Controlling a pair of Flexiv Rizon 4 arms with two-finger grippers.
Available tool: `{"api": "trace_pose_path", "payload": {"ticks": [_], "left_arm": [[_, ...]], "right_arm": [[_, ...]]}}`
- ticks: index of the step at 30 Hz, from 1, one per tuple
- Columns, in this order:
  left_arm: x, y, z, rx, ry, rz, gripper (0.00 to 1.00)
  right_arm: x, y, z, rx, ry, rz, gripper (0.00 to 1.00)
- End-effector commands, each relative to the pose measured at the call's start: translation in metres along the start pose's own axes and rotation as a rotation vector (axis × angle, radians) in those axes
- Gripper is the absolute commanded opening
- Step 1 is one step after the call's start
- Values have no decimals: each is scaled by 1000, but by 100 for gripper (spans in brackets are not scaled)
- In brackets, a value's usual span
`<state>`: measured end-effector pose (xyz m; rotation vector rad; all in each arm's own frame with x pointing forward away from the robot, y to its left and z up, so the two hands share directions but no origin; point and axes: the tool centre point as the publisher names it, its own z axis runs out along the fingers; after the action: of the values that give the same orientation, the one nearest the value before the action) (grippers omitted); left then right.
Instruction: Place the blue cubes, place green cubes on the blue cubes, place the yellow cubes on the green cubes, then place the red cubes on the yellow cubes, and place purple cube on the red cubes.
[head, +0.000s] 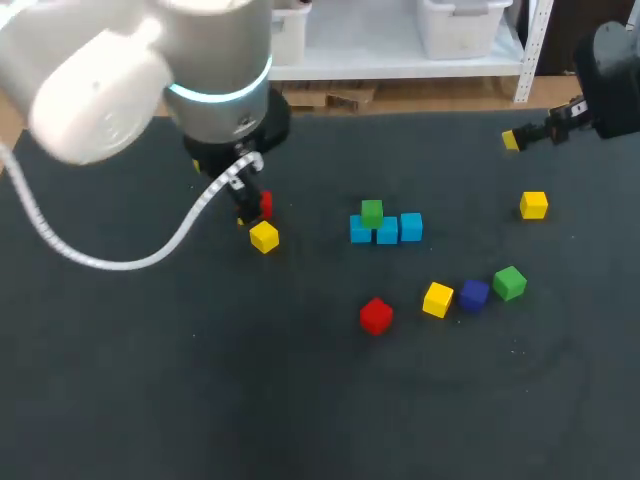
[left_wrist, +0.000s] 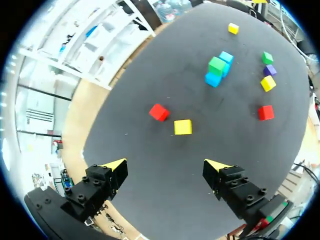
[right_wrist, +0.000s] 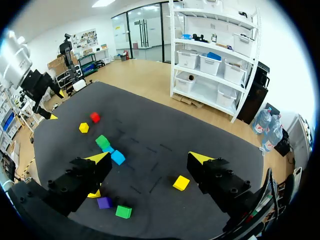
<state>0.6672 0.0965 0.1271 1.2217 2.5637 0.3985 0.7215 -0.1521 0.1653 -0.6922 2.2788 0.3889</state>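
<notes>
Yellow cube (left_wrist: 182, 127) is sitting close by a red cube (left_wrist: 159, 112); left gripper (left_wrist: 166, 165), spread wide, is hovering well clear of both.

Not much to report besides the table (head: 300, 400) itself. It's got a dark charcoal top with a matte, cloth-like look, and it takes up most of the overhead view. The far edge runs straight across, and past it the floor is light wood. Look closely and you'll see a few faint scuffs and tiny pale specks on the surface.
</notes>
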Motion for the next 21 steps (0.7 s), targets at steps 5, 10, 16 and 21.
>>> {"api": "trace_pose_path", "payload": {"ticks": [5, 10, 16, 21], "left_arm": [[29, 19, -18, -70, -358, -26, 100], [10, 31, -29, -78, -435, 6, 100], [-13, 40, -35, -88, -459, 48, 100], [-27, 46, -44, -106, -473, 64, 100]], "right_arm": [[1, 2, 0, 8, -2, 1, 100], [1, 2, 0, 8, -2, 1, 100], [1, 2, 0, 8, -2, 1, 100], [1, 2, 0, 8, -2, 1, 100]]}}
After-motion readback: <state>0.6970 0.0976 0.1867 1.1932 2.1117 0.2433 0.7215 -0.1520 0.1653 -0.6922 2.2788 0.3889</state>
